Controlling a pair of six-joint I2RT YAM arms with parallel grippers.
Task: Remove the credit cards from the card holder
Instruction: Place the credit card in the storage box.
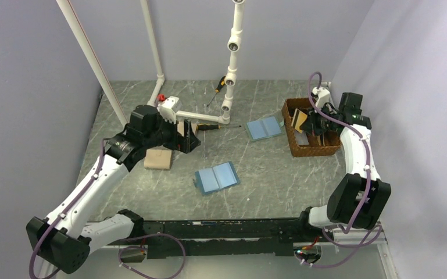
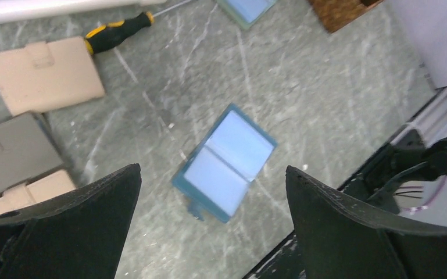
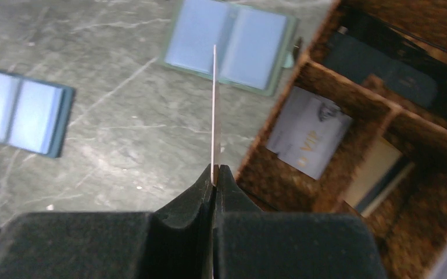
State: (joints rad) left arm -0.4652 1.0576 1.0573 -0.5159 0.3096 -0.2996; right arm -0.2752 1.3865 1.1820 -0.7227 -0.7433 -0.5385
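We see the left gripper (image 2: 212, 171) with its fingers spread wide, hovering above the table (image 1: 267, 174) beside tan wallets (image 2: 43, 75). Right of it the card holder (image 1: 216, 177) lies open and flat, its medium-blue inside facing up within a dark teal border, well apart from the paler folder (image 1: 264, 128). Farther right, the right gripper (image 3: 214, 170) pinches a thin credit card (image 3: 214, 99) edge-on by the wicker basket (image 1: 314, 152), where a silvery grey card (image 3: 308, 133) lies in one compartment.
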